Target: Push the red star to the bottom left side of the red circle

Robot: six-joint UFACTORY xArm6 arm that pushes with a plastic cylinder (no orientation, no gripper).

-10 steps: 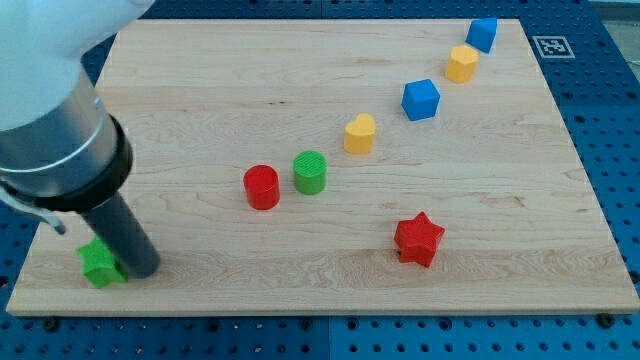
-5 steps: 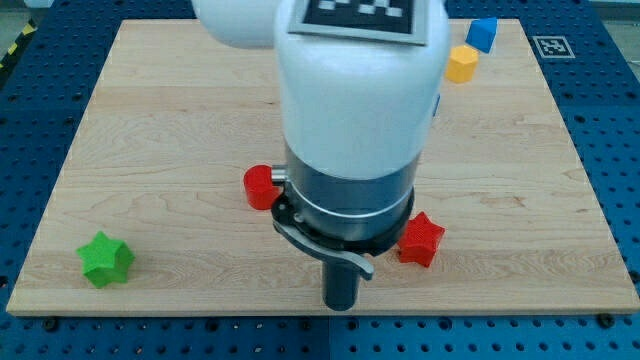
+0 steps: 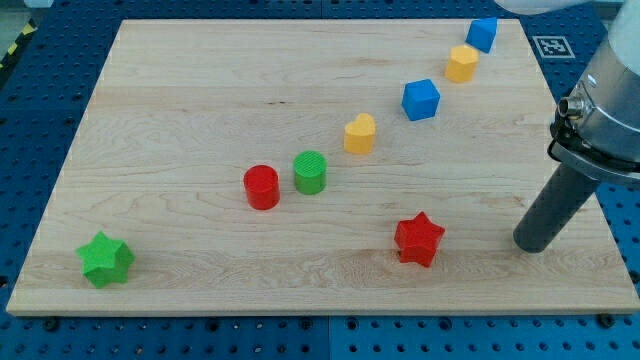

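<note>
The red star lies on the wooden board toward the view's bottom right. The red circle stands near the board's middle, up and to the left of the star. My tip rests on the board at the view's right, well to the right of the red star and about level with it, not touching any block.
A green circle stands just right of the red circle. A yellow heart, blue cube, yellow hexagon and another blue block run diagonally to the top right. A green star lies at the bottom left.
My rod has swept from the bottom left by the green star, across the bottom middle, to the right of the red star. No block has visibly moved.
</note>
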